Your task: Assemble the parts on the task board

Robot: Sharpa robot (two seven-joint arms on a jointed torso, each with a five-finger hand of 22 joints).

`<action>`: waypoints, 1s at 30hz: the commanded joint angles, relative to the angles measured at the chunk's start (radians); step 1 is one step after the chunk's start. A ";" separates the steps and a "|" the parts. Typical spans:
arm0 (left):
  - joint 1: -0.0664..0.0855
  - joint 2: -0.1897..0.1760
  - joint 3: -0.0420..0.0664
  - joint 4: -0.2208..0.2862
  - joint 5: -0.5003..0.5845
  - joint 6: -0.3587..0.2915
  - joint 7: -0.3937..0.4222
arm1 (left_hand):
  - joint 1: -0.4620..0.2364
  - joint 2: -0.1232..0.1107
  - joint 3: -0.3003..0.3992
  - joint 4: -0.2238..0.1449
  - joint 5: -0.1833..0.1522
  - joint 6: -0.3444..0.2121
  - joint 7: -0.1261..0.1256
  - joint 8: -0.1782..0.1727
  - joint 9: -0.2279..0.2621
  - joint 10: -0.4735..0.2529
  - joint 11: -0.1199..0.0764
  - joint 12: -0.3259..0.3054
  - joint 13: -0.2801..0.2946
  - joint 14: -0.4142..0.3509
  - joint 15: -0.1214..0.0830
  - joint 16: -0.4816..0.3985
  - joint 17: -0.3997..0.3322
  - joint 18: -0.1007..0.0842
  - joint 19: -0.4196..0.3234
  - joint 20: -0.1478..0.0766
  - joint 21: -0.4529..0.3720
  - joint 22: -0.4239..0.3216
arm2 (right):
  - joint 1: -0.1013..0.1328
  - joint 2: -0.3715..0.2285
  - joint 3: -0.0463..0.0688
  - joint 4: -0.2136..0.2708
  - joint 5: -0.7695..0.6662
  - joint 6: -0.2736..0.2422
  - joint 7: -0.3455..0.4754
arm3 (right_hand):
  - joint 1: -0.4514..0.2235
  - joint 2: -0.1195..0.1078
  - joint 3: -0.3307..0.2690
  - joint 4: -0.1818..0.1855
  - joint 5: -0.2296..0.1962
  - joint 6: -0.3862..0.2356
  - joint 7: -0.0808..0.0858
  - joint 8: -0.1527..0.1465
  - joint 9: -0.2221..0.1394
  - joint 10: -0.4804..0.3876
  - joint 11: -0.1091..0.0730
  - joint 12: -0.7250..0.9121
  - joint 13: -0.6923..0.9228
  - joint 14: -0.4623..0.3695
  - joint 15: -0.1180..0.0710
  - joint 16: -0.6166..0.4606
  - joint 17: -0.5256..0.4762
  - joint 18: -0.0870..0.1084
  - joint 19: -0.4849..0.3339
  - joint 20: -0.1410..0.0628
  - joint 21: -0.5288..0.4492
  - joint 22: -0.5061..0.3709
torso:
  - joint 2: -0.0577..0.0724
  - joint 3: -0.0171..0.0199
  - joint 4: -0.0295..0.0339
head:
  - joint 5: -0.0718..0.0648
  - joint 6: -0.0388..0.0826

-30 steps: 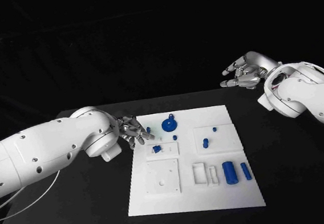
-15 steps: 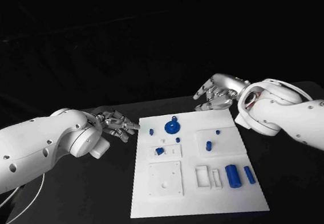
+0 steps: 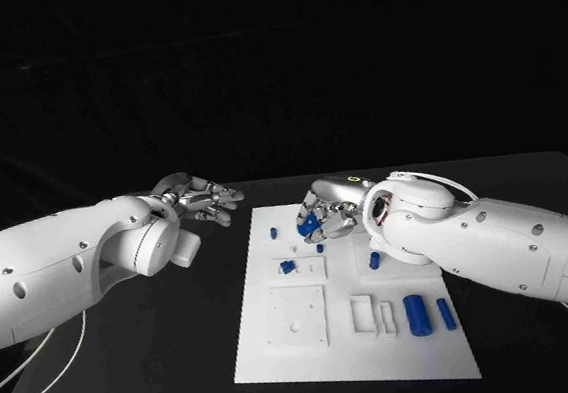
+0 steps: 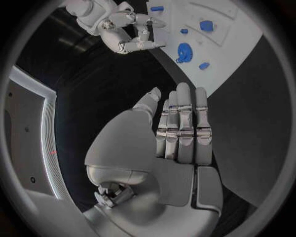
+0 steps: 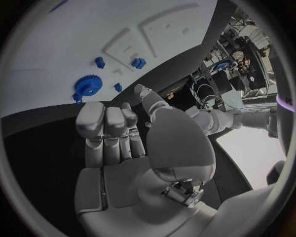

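The white task board [image 3: 353, 358] lies in the middle of the black table. A blue gear [image 3: 307, 224] stands near its far edge, partly covered by my right hand [image 3: 330, 209], which hovers over it with fingers half curled and nothing in them. The right wrist view has the gear [image 5: 88, 85] just beyond the right hand [image 5: 117, 143]. My left hand [image 3: 199, 201] floats off the board's far left corner, fingers straight and empty, as the left wrist view of that hand [image 4: 179, 133] confirms. Two blue cylinders [image 3: 417, 314] lie near the board's right side.
Small blue pieces sit on the board: a peg [image 3: 273, 232], a block [image 3: 287, 267] and another peg [image 3: 375, 260]. White recessed plates [image 3: 296, 318] take up the board's near half. Bare black table [image 3: 138, 382] lies on both sides.
My right hand has swung in from the far right of the table to above the gear. The left hand has drawn back from the board's edge and risen.
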 commanded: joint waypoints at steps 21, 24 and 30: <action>0.003 0.023 0.001 0.026 0.110 -0.119 0.147 | 0.014 -0.001 0.003 -0.002 0.002 0.010 0.000 -0.001 -0.003 0.002 -0.002 -0.003 -0.001 0.012 -0.002 -0.015 0.019 -0.005 0.011 -0.004 0.006 -0.035 | 0.002 0.084 -0.057 -0.063 -0.091 0.094 -0.005 | -0.017 0.003 -0.001 -0.012 0.002 -0.003 0.000 -0.005 -0.001 0.014 0.000 0.022 0.017 0.005 0.000 0.018 0.014 0.004 0.018 -0.001 0.015 0.115 | 0.010 -0.0207 0.0350 | -0.018 -0.006; 0.003 0.024 0.001 0.028 0.112 -0.120 0.150 | 0.014 -0.001 0.003 -0.002 0.002 0.010 0.000 -0.001 -0.003 0.002 -0.002 -0.003 -0.001 0.012 -0.002 -0.015 0.019 -0.005 0.011 -0.004 0.006 -0.035 | 0.001 0.090 -0.061 -0.070 -0.096 0.091 -0.007 | -0.019 0.003 -0.001 -0.013 0.004 -0.004 0.000 -0.005 -0.001 0.014 0.000 0.021 0.017 0.005 0.001 0.018 0.014 0.004 0.018 -0.001 0.015 0.115 | 0.010 -0.0207 0.0358 | -0.016 -0.006; 0.004 0.026 0.001 0.030 0.116 -0.118 0.154 | 0.014 -0.001 0.003 -0.002 0.002 0.010 0.000 -0.001 -0.003 0.002 -0.002 -0.003 -0.001 0.012 -0.002 -0.015 0.019 -0.005 0.011 -0.004 0.006 -0.035 | 0.001 0.098 -0.069 -0.083 -0.105 0.087 -0.012 | -0.020 0.002 -0.001 -0.014 0.005 -0.006 0.000 -0.005 -0.001 0.013 0.000 0.020 0.016 0.005 0.001 0.018 0.015 0.005 0.017 -0.001 0.015 0.114 | 0.012 -0.0227 0.0391 | -0.018 -0.007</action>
